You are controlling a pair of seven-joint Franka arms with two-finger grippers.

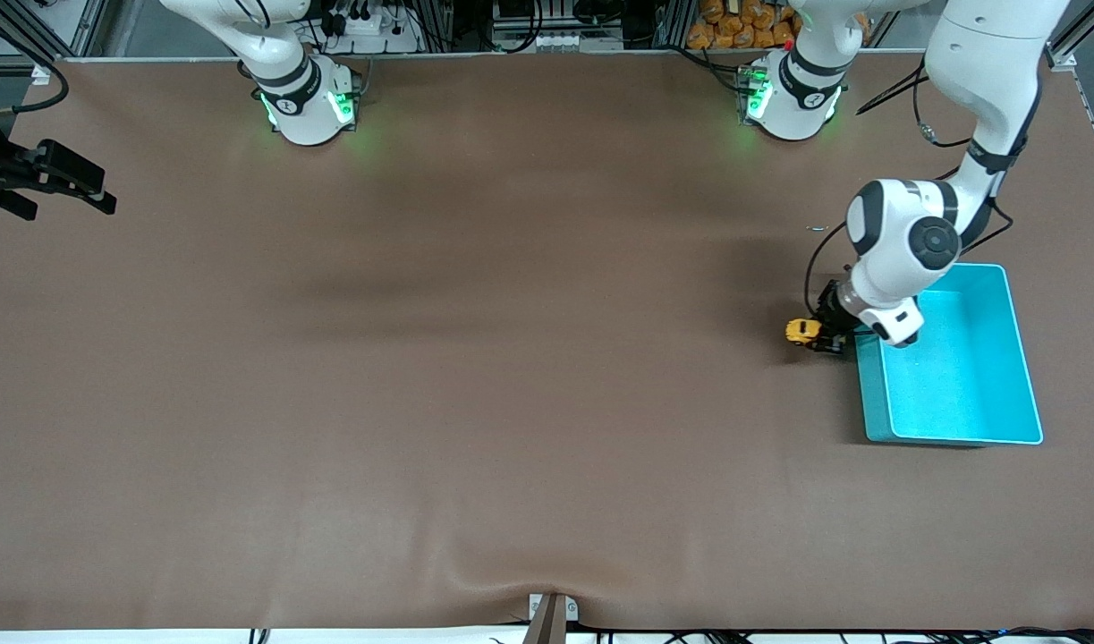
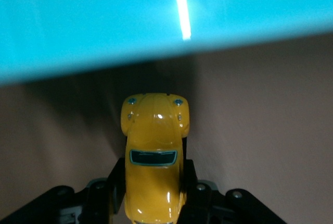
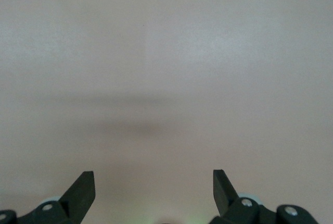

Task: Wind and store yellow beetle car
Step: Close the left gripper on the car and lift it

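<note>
The yellow beetle car (image 1: 801, 331) is held just outside the turquoise bin (image 1: 873, 394), by the bin wall that faces the right arm's end of the table, low over the brown mat. My left gripper (image 1: 821, 336) is shut on the car's sides. In the left wrist view the car (image 2: 154, 140) sits between the black fingers (image 2: 115, 174) of the left gripper (image 2: 153, 169), nose toward the bin wall (image 2: 104, 21). I cannot tell whether its wheels touch the mat. My right gripper (image 1: 63, 197) waits open and empty at the right arm's end of the table, and it shows open in its wrist view (image 3: 153, 182).
The bin is empty inside. The brown mat (image 1: 475, 358) covers the whole table. A small clip-like piece (image 1: 816, 228) lies on the mat between the bin and the left arm's base. The mat's front edge has a wrinkle near a bracket (image 1: 551, 613).
</note>
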